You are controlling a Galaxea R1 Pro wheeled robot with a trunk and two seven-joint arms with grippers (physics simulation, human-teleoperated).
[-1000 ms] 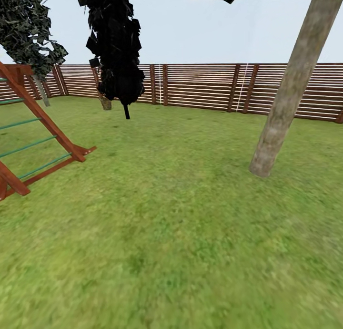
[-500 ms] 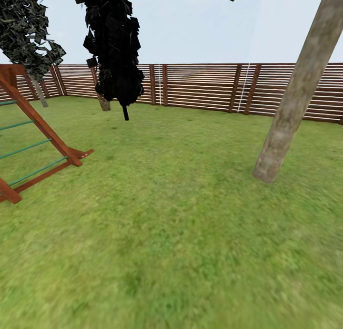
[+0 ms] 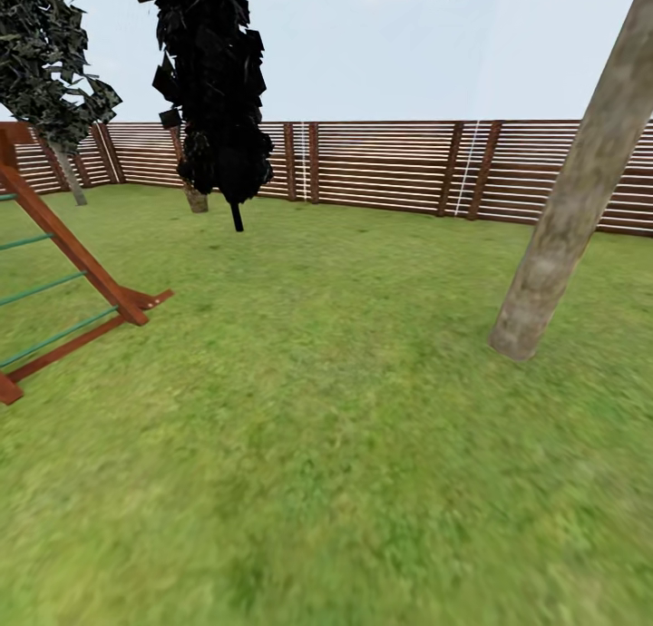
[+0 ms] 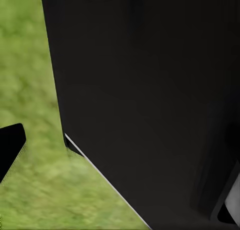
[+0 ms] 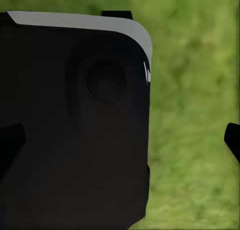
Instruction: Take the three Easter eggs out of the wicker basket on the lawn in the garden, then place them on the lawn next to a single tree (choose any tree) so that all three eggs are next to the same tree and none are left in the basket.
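Note:
The lawn [image 3: 308,408] spreads wide and green ahead of me in the head view. A tree [image 3: 571,218] with a thick pale grey trunk leans up at the right, its base in the grass. The Easter eggs and the wicker basket are out of view. In the left wrist view my left gripper [image 4: 120,155] hangs over grass beside a black part of the robot, one fingertip [image 4: 10,147] at the picture's edge. My right gripper [image 5: 120,142] has its fingertips [image 5: 232,142] far apart, with nothing between them but the robot's black body and grass.
A brown slatted fence [image 3: 390,168] closes the garden at the back. A wooden play structure [image 3: 73,254] stands at the left. A thin-stemmed black tree [image 3: 218,91] and a second grey-trunked tree [image 3: 71,186] stand near the fence.
The whole head view has shifted: the camera moved, so the grey trunk sits further right and lower, and the play structure has slid left.

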